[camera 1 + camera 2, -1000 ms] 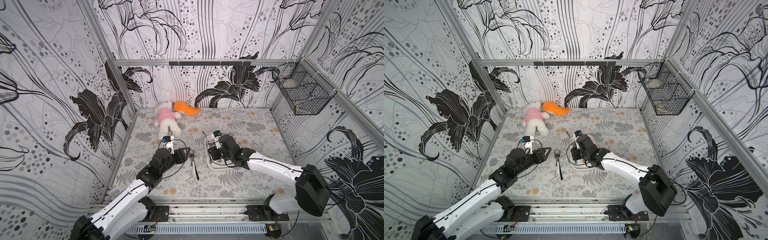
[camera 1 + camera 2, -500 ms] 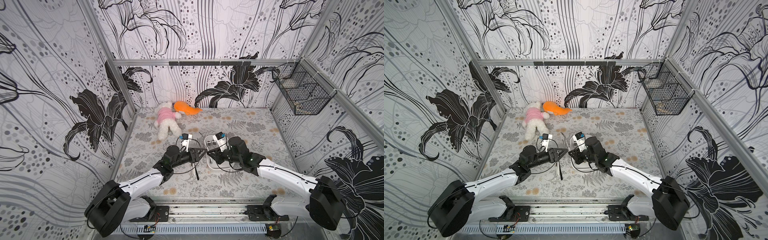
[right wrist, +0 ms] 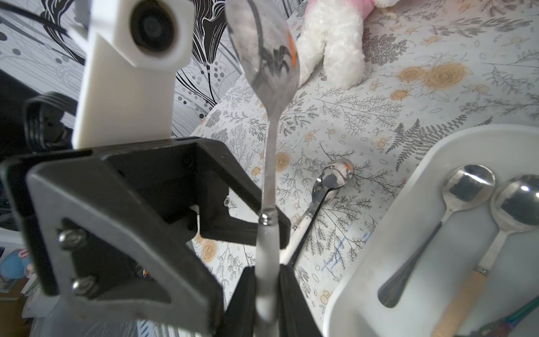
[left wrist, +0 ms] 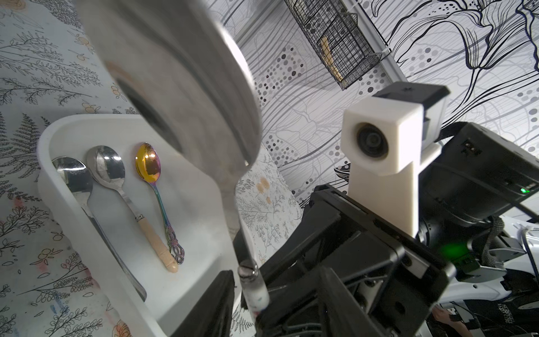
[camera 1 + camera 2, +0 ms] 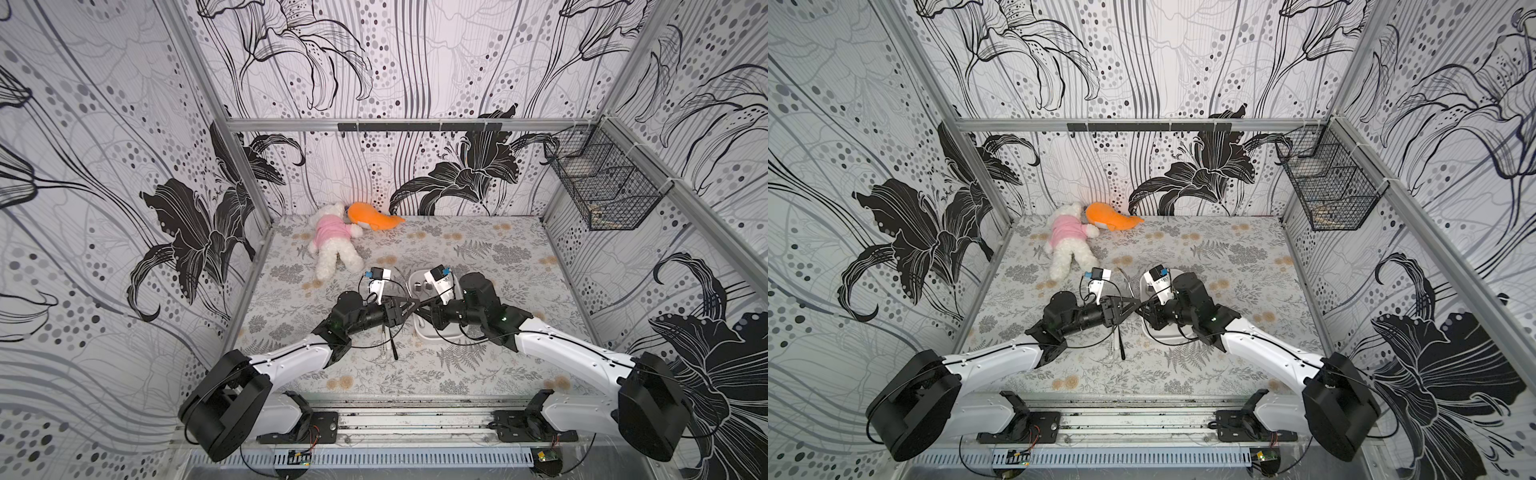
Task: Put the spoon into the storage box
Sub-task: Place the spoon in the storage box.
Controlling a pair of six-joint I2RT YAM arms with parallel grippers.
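I see my right pincer clamped on a white-handled spoon | left pincer half-open, jaws flanking its handle | storage box nearby, three spoons inside

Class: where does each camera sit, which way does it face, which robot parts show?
Top views: high behind the robot, looking down on the table; left arm and right arm show.
Right wrist: on the right arm, facing the left claw; the right claw grips the spoon.
Left wrist: on the left arm, facing the storage box and right claw.
Shared by wrist views: spoon, storage box.
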